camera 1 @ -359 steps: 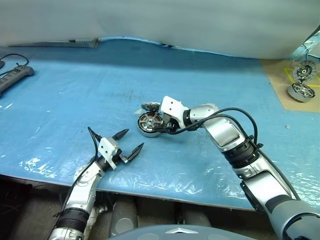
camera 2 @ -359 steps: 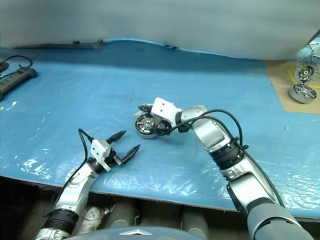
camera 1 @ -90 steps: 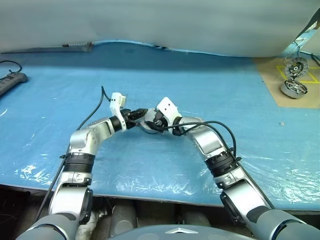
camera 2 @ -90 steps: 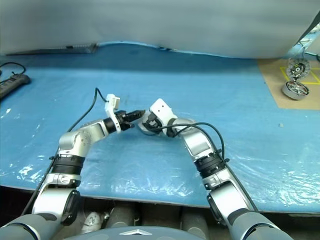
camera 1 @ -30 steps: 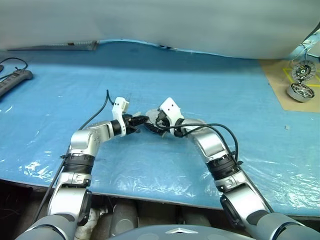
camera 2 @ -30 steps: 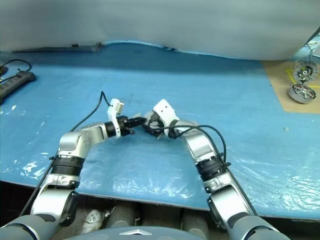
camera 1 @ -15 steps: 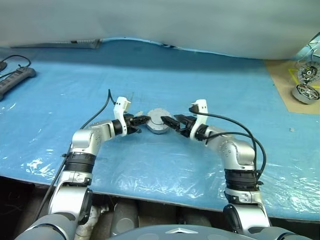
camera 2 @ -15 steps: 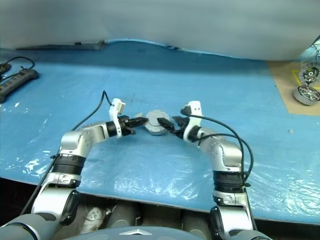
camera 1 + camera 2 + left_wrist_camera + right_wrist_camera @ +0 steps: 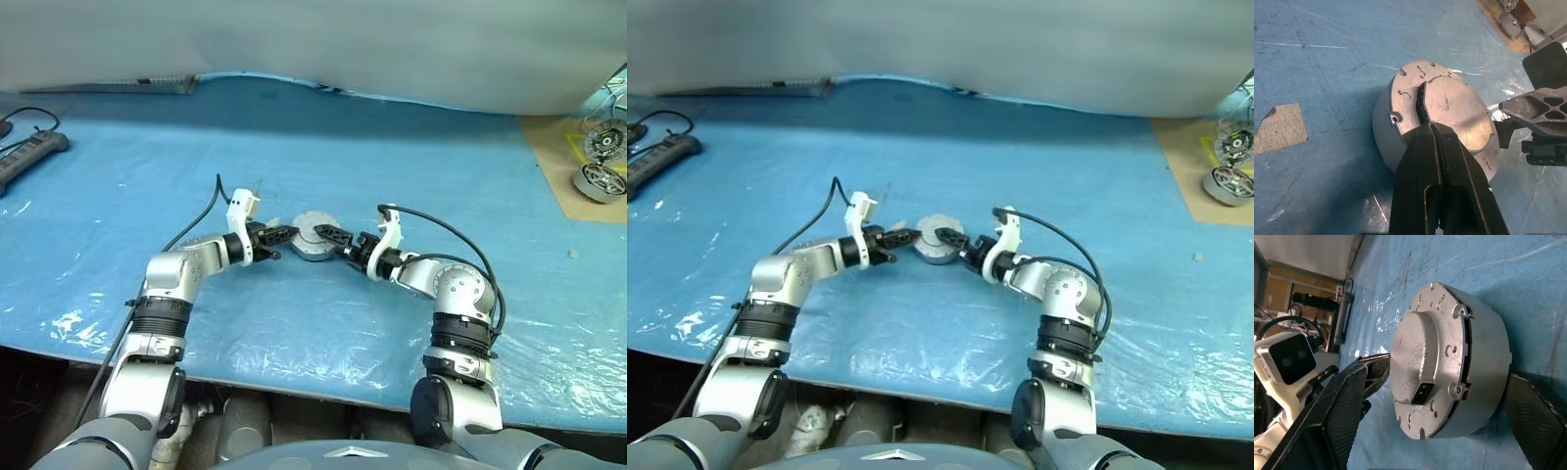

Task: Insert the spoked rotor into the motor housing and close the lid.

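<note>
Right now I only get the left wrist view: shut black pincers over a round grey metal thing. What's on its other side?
Observer: The right gripper is open, with one finger on each side of the motor housing.
Operator: Is the cover seated on that side too?
Observer: In the right wrist view the lid looks seated on the motor housing, with a thin seam along the rim.
Operator: Is anything else on the table?
Observer: A power strip lies at the far left of the blue sheet.
</note>
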